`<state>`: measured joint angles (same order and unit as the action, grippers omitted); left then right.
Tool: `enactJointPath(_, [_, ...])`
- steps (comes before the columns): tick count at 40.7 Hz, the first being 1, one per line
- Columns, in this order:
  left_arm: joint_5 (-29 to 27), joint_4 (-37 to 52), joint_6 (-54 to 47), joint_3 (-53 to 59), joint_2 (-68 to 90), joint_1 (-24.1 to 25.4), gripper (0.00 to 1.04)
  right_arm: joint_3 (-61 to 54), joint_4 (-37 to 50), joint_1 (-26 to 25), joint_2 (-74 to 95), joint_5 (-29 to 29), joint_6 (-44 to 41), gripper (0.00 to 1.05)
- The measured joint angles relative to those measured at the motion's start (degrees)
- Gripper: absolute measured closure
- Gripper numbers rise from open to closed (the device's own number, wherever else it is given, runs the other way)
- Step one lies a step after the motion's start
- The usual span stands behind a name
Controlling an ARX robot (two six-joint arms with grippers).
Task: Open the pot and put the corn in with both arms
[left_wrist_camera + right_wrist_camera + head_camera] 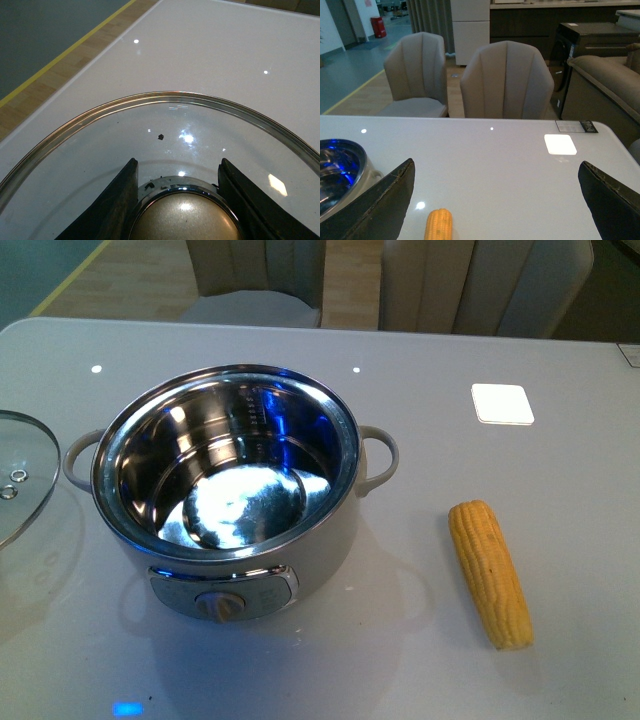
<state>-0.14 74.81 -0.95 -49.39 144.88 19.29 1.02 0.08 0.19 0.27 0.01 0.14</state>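
The glossy white table (560,350) carries the open cream pot (328,548) just outside one of the wide-spread right jaws, the corn cob (438,225) between those jaws, a white square pad (560,144) well beyond them, and the glass lid (100,145), its knob (182,220) between the left jaws.

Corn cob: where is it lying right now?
In the front view, the corn cob lies on the white table to the right of the open pot, not touching it.

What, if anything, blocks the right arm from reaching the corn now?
Likely nothing, so yes: the right gripper is open, and the corn lies alone on bare table ahead of it, apart from the pot.
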Motion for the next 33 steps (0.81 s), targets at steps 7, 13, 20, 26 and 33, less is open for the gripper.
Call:
enactJointPath(7, [0.72,1.11,-0.15,-2.34,4.39,0.35,0.63,0.0,0.0,0.0,0.0,0.0,0.0,0.09])
enactJointPath(13, [1.62,3.28,-0.31,-4.35,8.33,0.92,0.63,0.0,0.0,0.0,0.0,0.0,-0.02,0.09])
enactJointPath(20, [1.95,4.92,-0.28,-5.25,9.66,1.22,0.63,0.0,0.0,0.0,0.0,0.0,0.0,0.09])
enactJointPath(26, [2.14,5.03,-0.09,-5.25,9.75,1.22,0.53,0.0,0.0,0.0,0.0,0.0,0.0,0.09])
enactJointPath(33, [2.45,5.07,-0.07,-5.03,9.73,1.38,0.3,0.0,0.0,0.0,0.0,0.0,0.0,0.09])
